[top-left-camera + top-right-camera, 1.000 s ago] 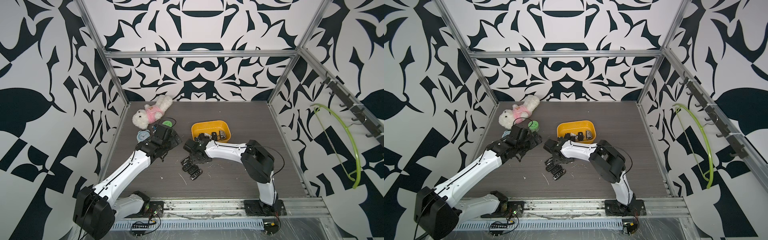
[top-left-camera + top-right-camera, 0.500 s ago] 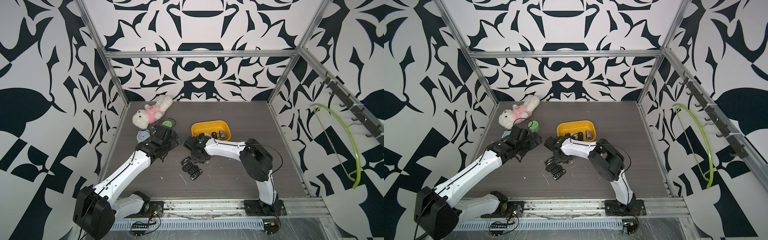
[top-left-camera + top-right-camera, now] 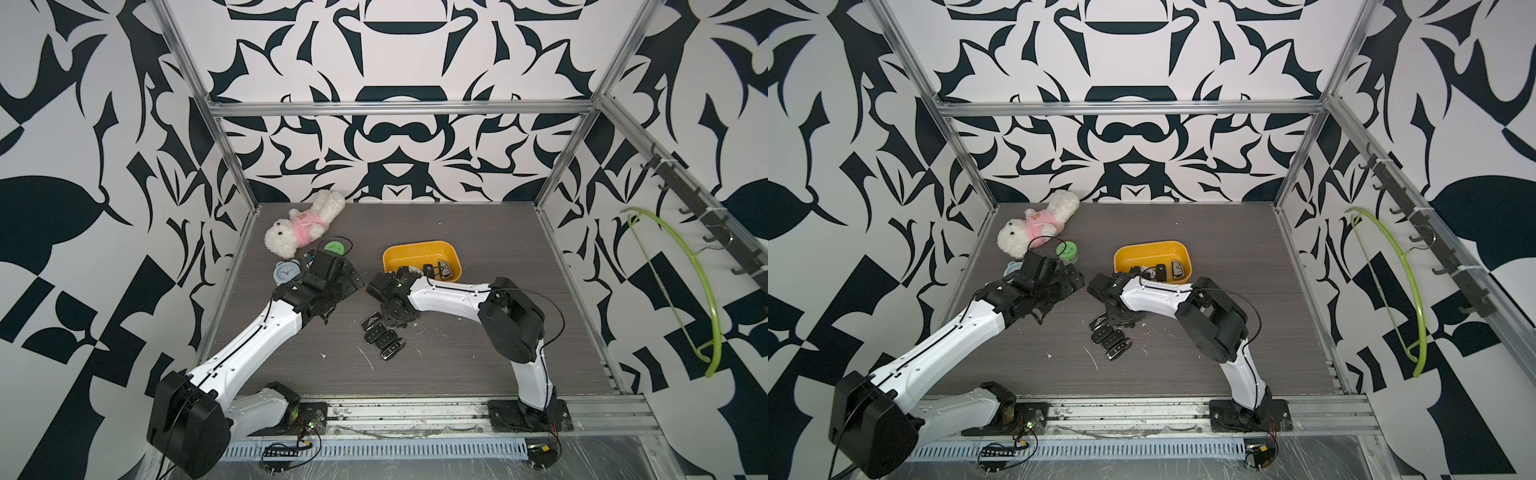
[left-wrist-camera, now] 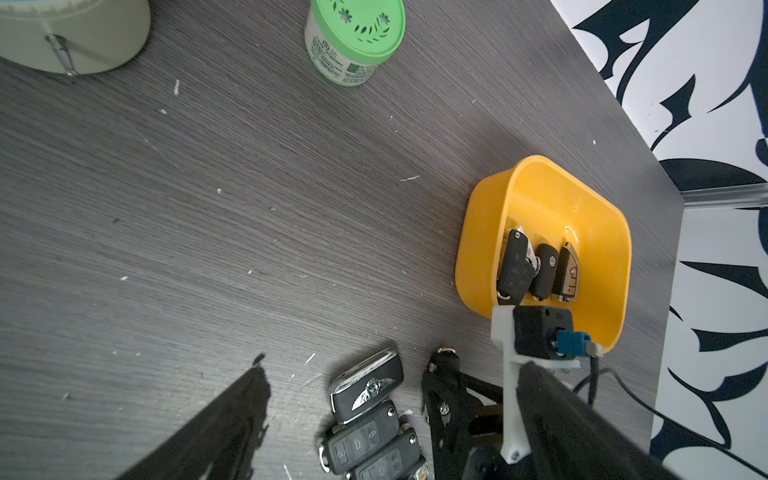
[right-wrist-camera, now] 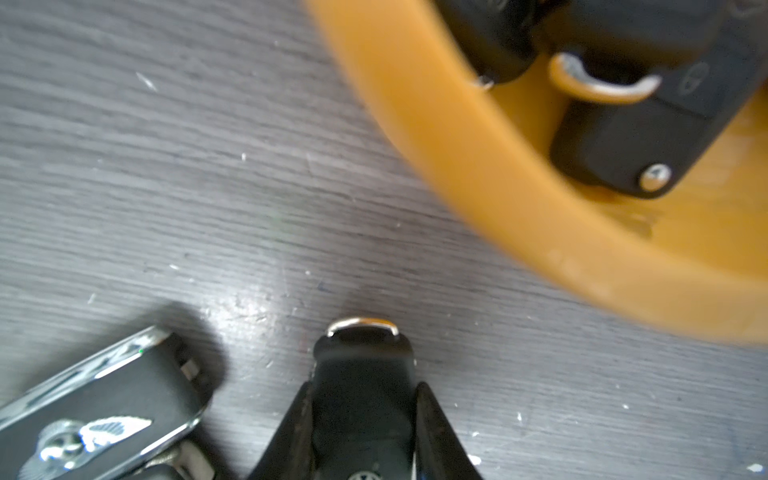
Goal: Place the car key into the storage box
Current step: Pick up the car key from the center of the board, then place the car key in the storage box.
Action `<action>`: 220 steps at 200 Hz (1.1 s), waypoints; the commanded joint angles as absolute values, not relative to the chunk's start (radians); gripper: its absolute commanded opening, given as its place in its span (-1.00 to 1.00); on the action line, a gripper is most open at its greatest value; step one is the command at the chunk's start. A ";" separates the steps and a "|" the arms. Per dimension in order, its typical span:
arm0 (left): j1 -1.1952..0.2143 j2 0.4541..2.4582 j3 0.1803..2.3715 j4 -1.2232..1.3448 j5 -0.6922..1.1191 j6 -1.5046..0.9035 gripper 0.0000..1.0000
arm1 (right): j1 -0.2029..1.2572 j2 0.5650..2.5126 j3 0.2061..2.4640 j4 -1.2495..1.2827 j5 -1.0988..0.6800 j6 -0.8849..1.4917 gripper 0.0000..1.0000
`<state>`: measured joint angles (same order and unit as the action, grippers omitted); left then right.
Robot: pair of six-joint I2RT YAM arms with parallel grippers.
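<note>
Right pincer (image 5: 365, 388) pinching black car key (image 5: 363, 361) by its sides, middle of worktop (image 3: 478, 365), just outside storage box (image 5: 478, 178) holding three keys (image 4: 536, 270), left pincer (image 3: 347, 286) spread wide, nearer left edge.

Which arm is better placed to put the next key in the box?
Right: the right gripper clasps a key beside the box; the left gripper hangs open, holding nothing.
</note>
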<state>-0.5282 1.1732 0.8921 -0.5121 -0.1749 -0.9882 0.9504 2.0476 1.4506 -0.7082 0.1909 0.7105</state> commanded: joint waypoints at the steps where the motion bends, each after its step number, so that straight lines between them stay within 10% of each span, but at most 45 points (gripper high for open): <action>1: -0.525 1.179 0.910 -0.515 -0.170 -0.982 0.98 | 0.948 2.025 1.458 -0.762 0.198 0.698 -1.00; 110: -0.390 1.150 0.769 -0.488 -0.138 -1.000 0.99 | 0.954 1.823 1.537 -0.716 -0.081 0.476 -1.00; 220: -0.371 1.230 0.736 -0.408 0.008 -1.005 0.99 | 0.749 1.736 1.589 -0.787 0.066 0.420 -1.00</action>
<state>-0.3733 1.2095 0.7303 -0.4286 -0.0429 -1.0203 0.8124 1.7546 1.5677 -0.7532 0.0082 0.4385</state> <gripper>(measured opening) 0.993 0.340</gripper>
